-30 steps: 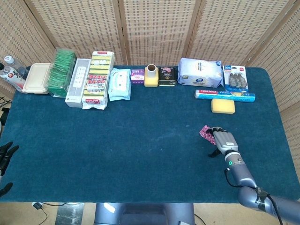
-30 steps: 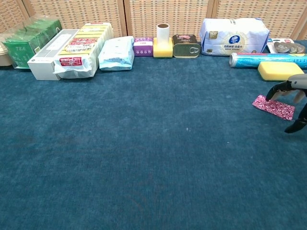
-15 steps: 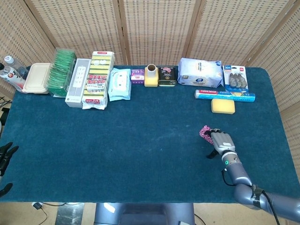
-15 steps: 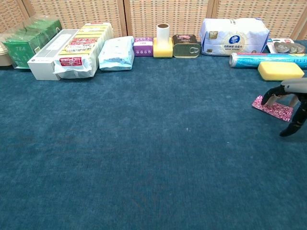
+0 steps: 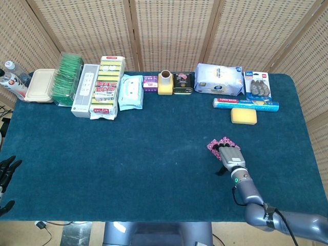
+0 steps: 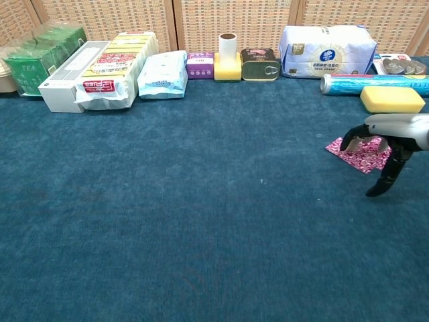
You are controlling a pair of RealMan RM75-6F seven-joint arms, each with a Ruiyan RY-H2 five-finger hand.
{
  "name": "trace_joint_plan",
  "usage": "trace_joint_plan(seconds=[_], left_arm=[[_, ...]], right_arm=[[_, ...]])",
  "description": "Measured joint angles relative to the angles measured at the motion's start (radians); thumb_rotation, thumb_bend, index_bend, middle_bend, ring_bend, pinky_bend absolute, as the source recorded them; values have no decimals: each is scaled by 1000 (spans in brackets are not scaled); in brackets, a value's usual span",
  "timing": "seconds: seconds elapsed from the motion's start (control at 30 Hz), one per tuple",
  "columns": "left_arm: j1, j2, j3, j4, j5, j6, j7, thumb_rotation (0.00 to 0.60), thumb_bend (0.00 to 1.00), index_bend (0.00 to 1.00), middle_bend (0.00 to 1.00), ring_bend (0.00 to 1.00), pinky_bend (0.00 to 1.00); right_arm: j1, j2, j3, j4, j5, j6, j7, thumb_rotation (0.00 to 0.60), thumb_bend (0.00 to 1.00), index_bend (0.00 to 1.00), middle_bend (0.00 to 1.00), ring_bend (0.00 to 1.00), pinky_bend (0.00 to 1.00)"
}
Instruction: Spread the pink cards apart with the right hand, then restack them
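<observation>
Pink cards (image 5: 217,144) lie on the blue tablecloth (image 5: 128,154), right of the middle and on the near side of the yellow sponge (image 5: 243,116). In the head view the right hand (image 5: 229,155) reaches in from the lower right, its dark fingertips (image 5: 222,147) resting on the near edge of the cards, which show as a small patterned patch poking out to the upper left of the hand. The fingers are bent down with their tips on the cards rather than wrapped around them. The left hand (image 5: 6,171) shows at the far left edge, off the table; its dark fingers look apart and hold nothing. Along the back of the table stand a green tea box (image 5: 66,79), a white box (image 5: 84,89), a yellow snack pack (image 5: 108,87), a pale blue wipes pack (image 5: 130,92), a tin can (image 5: 183,83), a white tissue pack (image 5: 219,79) and a blue roll (image 5: 246,104).

In the chest view the cards (image 6: 355,153) sit flat on the cloth at the right, slightly fanned, with more than one edge showing. The right hand (image 6: 385,144) comes in from the right edge; its fingertips (image 6: 350,139) press down on the top of the cards while the thumb (image 6: 381,182) points down to the cloth just beside them, apart from the cards. The sponge (image 6: 392,98) lies behind the hand.
</observation>
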Motion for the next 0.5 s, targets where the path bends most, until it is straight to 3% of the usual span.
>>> trace_joint_plan(seconds=[0.5], left_arm=[[-2,4,2,7,7,1,-13,600,132,0,0,0,83]], right_arm=[[56,-55,0,-82,36,83,-82,600,0,182,200,120,190]])
